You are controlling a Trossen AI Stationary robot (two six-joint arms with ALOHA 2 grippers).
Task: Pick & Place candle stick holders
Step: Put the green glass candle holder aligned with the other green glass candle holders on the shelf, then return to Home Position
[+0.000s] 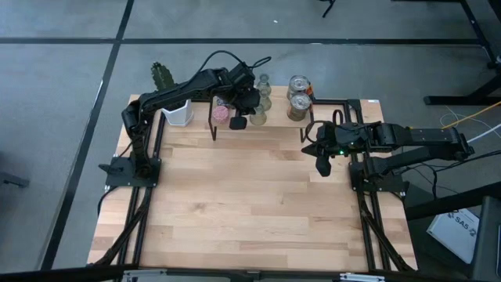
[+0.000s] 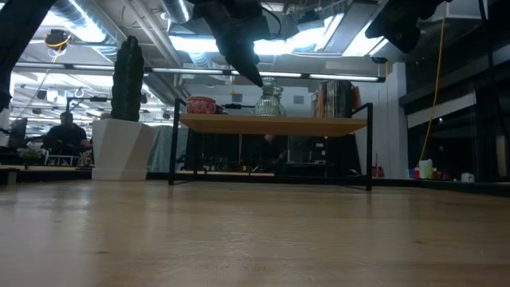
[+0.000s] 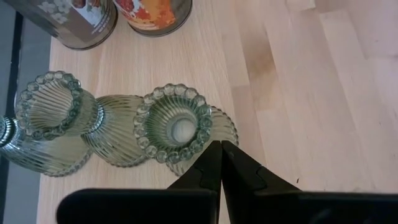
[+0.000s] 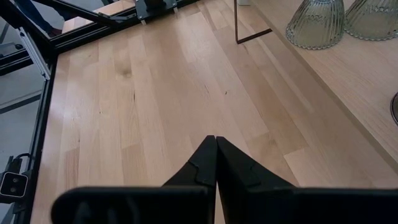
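The left gripper (image 3: pixel 221 149) hangs over the raised shelf (image 1: pixel 337 117) at the desk's (image 1: pixel 250 211) twelve o'clock edge, its fingers (image 3: pixel 205 171) pressed together and holding nothing — their tips sit just beside the beaded rim of a green glass candle holder (image 3: pixel 174 124). Two more green holders (image 3: pixel 53 115) stand close by on the shelf, their flared bases touching or overlapping. Past them stand two shiny cups (image 1: pixel 298 98), toward one o'clock on the shelf. A round pink holder (image 1: pixel 221 115) sits on the shelf toward eleven o'clock, near a white pot with a cactus (image 1: pixel 174 102). The right gripper (image 4: pixel 215 155) hovers over bare desk at about three o'clock — its fingers (image 4: pixel 202 165) are also pressed together and empty, well apart from the holders. In the low view a person (image 2: pixel 65 131) sits in the room behind.
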